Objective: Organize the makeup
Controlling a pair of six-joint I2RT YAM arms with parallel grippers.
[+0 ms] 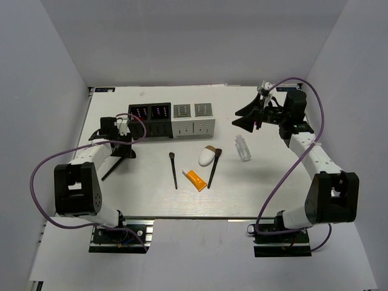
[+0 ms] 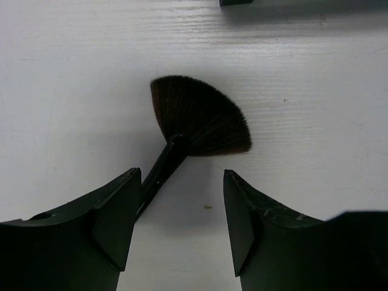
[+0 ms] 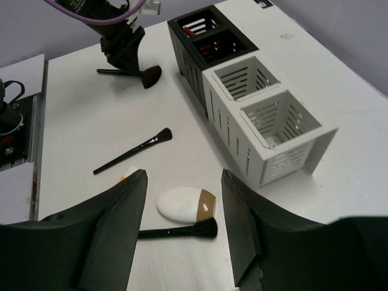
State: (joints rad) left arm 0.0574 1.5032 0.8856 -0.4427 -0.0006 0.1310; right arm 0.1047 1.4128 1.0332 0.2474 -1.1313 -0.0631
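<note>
My left gripper (image 2: pixel 182 224) is open and low over the table, at the left in the top view (image 1: pixel 124 148). A black-handled fan brush (image 2: pixel 200 118) lies flat; its handle (image 2: pixel 159 174) runs beside the left finger, not gripped. My right gripper (image 3: pixel 182 233) is open and empty, raised at the back right (image 1: pixel 248 118). Mid-table lie a thin brush (image 1: pixel 173 170), a white egg-shaped sponge with a tan end (image 1: pixel 207 156), a second brush (image 1: pixel 214 168), an orange tube with a white cap (image 1: pixel 195 180) and a small clear bottle (image 1: pixel 243 147). The sponge (image 3: pixel 182 205) and second brush (image 3: pixel 182 230) show between my right fingers.
Two black compartment boxes (image 1: pixel 151 119) and two white ones (image 1: pixel 194 118) stand in a row at the back. Red slim items stand in the black boxes (image 3: pixel 195 27); the white boxes (image 3: pixel 267 121) look empty. White walls close in three sides.
</note>
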